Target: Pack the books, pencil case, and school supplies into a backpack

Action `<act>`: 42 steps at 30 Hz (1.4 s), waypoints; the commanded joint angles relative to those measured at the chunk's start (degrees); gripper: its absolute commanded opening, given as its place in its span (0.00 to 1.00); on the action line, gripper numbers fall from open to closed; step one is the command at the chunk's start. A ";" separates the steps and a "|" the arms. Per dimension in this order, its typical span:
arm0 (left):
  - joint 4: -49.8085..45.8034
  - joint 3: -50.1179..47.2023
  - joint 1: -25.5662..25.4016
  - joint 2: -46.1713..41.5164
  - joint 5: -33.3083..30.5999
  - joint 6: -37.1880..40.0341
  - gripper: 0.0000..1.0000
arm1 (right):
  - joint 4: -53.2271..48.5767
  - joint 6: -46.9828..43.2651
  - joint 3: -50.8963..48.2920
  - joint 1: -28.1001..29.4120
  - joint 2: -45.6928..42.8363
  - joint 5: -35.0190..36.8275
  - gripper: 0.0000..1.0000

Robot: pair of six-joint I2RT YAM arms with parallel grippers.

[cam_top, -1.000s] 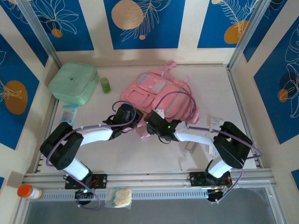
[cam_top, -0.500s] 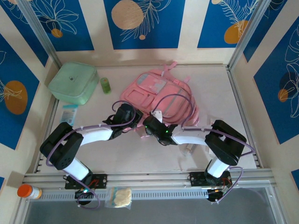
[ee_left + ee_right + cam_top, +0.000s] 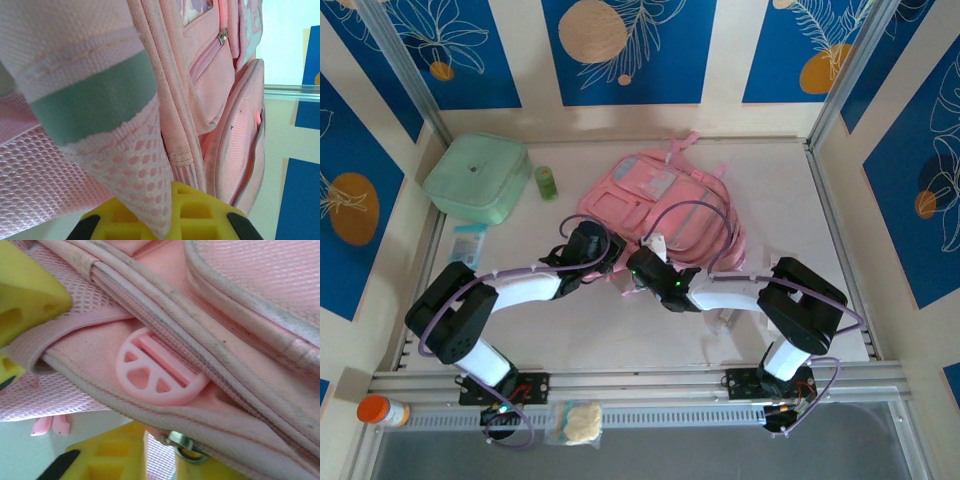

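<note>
The left gripper (image 3: 160, 217) is pressed together on a mesh strap (image 3: 135, 170) of the pink backpack (image 3: 660, 195), which lies just beyond both pincers, while the right gripper (image 3: 161, 460), barely parted, seems to pinch its seamed edge beside a metal zip ring (image 3: 185, 447).

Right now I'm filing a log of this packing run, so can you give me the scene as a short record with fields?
backpack: pink, lying on the table toward its far middle, front pockets facing up
left gripper: shut on the backpack's mesh edge
right gripper: fingers either side of a seam near the pink buckle and metal zipper pull; grip unclear
far left: mint-green box, green bottle beside it
left edge: teal packet, nearer the arms than the box
</note>
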 commanded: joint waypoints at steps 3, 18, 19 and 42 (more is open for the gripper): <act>1.09 1.33 0.56 -2.80 -2.10 1.50 0.00 | -4.66 3.42 3.30 0.68 -1.53 3.88 0.09; -0.48 1.63 5.27 -3.10 -0.59 3.57 0.00 | -25.68 16.69 -0.09 0.42 -10.55 0.27 0.00; -0.51 1.83 5.40 -2.93 -0.33 3.60 0.00 | -26.34 16.47 -0.54 0.25 -11.47 0.10 0.00; -0.39 3.33 1.69 -4.57 2.40 2.26 0.00 | 6.96 0.55 -2.83 -1.30 -3.20 -12.28 0.41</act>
